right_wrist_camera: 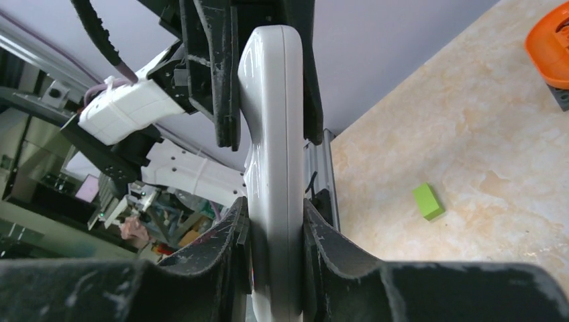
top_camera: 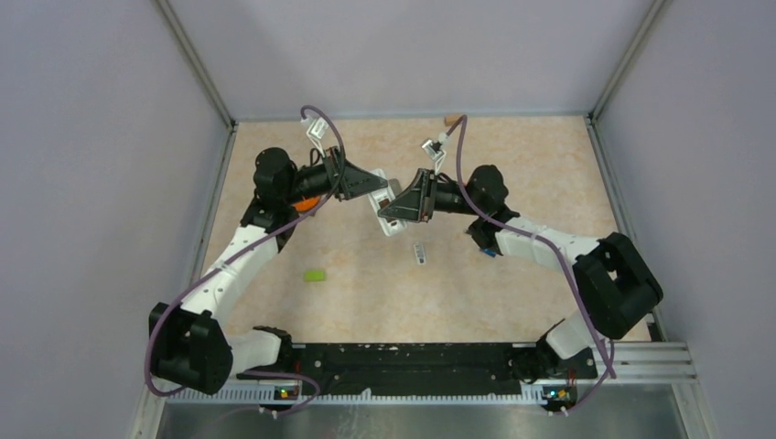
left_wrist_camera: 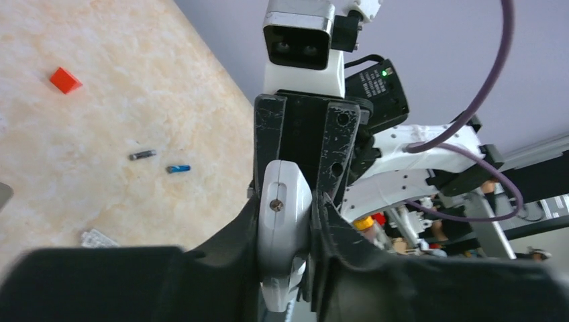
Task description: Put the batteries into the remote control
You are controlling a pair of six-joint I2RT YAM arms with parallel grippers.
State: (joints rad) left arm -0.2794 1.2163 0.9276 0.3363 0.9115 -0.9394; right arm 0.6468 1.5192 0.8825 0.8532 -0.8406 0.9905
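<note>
- Nearest: green block (top_camera: pixel 315 275), alone on the counter (top_camera: pixel 366 311), well apart from the rest; not a task item.
- Next: small pale ribbed piece (top_camera: pixel 420 251), flat on the counter just on the near side of the remote. Poss. the battery-bay lid, but too small to confirm.
- Mid-counter: white remote (right_wrist_camera: pixel 272 154), held edge-on btw. the two arms and, it seems, clear of the counter.
- L claw (left_wrist_camera: pixel 287 225): pressed onto one end of the remote, one finger each side. A small screw (left_wrist_camera: pixel 276 206) shows on that end.
- R claw (right_wrist_camera: pixel 275 231): likewise pinching the remote from the opposite end, so the two claws face each other.
- Loose cells: dark battery (left_wrist_camera: pixel 142 155) and blue battery (left_wrist_camera: pixel 178 169) lie on the counter toward the R arm's side, near each other but apart. Others not seen; none loaded.
- Step in hand (judged): two-arm hold or re-grip of the remote, i.e. prep. stage; no cell picked up yet.
- Next move (judged): one claw must let go while the other keeps a firm hold w/ the bay up and open; the freed claw then goes down for a cell. Thin cylinders prob. roll, so pinch across the body. Bay state: cannot tell.
- Farther: red block (left_wrist_camera: pixel 65 80) beyond the cells; orange item (right_wrist_camera: pixel 553 40) at frame edge; brown item (top_camera: pixel 451 119) at the far edge.
- Writing: no brand, label or text legible anywhere.
</note>
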